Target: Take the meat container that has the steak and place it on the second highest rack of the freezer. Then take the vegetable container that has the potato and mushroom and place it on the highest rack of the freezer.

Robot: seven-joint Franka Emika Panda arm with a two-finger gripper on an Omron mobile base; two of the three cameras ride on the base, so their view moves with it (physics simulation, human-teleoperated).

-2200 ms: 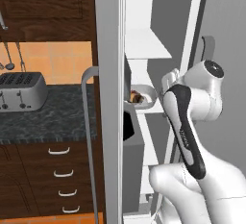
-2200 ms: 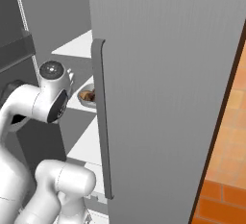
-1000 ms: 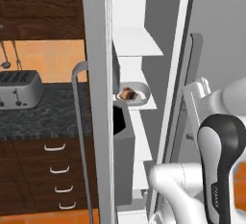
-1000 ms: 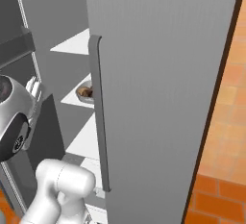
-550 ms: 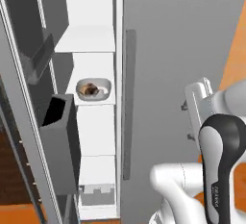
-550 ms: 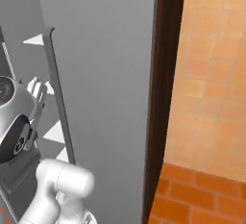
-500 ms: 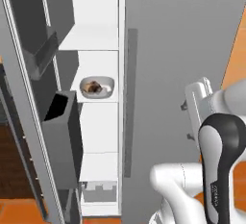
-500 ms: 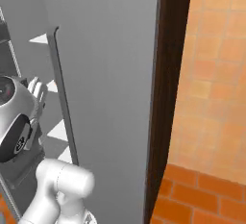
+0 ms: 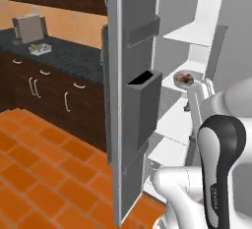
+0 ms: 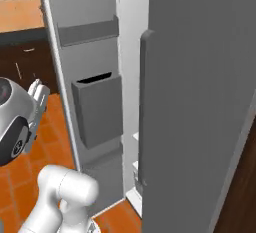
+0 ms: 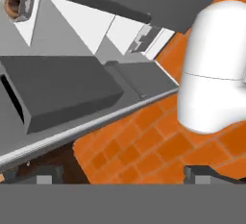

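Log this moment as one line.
gripper: open, empty | meat container: on freezer shelf | vegetable container: on counter

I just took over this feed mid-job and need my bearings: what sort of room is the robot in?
A home kitchen, by the look of it: an open freezer with white shelves and grey door bins, dark wood cabinets under a dark speckled counter, and an orange tiled floor.

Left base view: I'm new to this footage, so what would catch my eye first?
The freezer stands open, its grey door edge-on mid-frame with boxy door bins hanging off it. On a white shelf inside sits a small container holding brown meat. The white arm fills the lower right, its open hand raised beside that shelf and holding nothing.
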